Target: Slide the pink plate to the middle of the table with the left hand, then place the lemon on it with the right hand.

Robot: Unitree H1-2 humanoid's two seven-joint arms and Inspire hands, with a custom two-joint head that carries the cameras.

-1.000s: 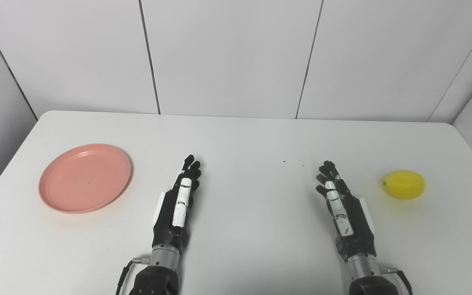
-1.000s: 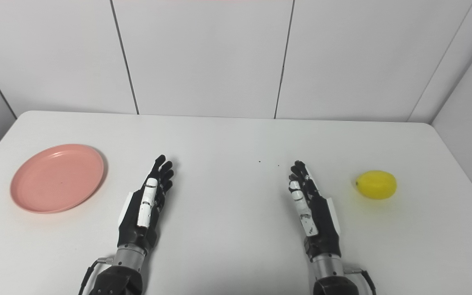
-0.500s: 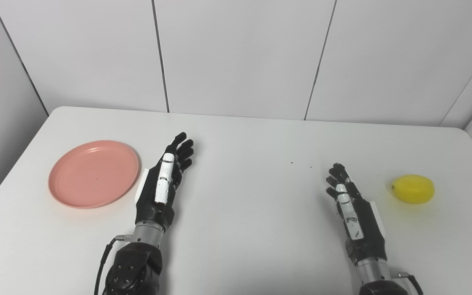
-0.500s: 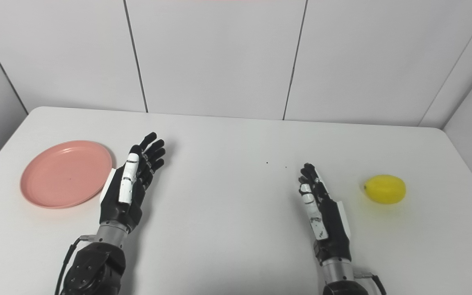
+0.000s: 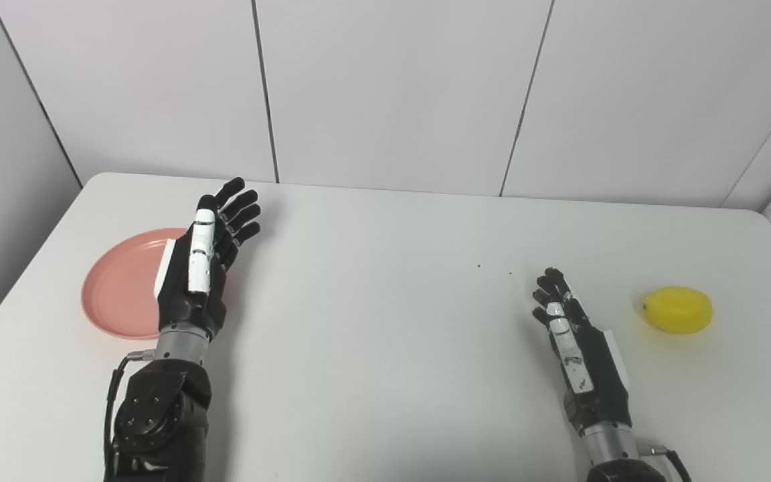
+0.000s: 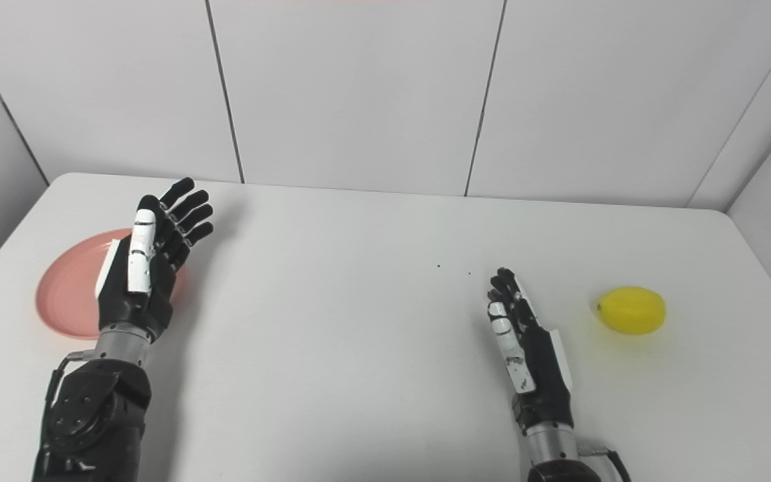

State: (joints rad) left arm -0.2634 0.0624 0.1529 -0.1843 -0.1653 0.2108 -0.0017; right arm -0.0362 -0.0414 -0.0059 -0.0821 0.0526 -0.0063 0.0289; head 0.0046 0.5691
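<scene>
A pink plate (image 5: 118, 288) lies flat near the table's left side. My left hand (image 5: 201, 268) is raised in front of its right part, open, fingers spread and pointing away from me, hiding that part of the rim. Whether it touches the plate I cannot tell. A yellow lemon (image 5: 678, 310) rests on the table at the far right. My right hand (image 5: 576, 348) is open, edge-on over the table, a short way left of the lemon and holding nothing.
The white table (image 5: 385, 268) ends at a grey panelled wall at the back and side walls close to both ends. Two tiny dark specks (image 5: 479, 266) mark its middle.
My left hand has risen and swung left and away from me, from the table's middle to in front of the plate. The camera shifted slightly. The right hand and lemon stayed put.
</scene>
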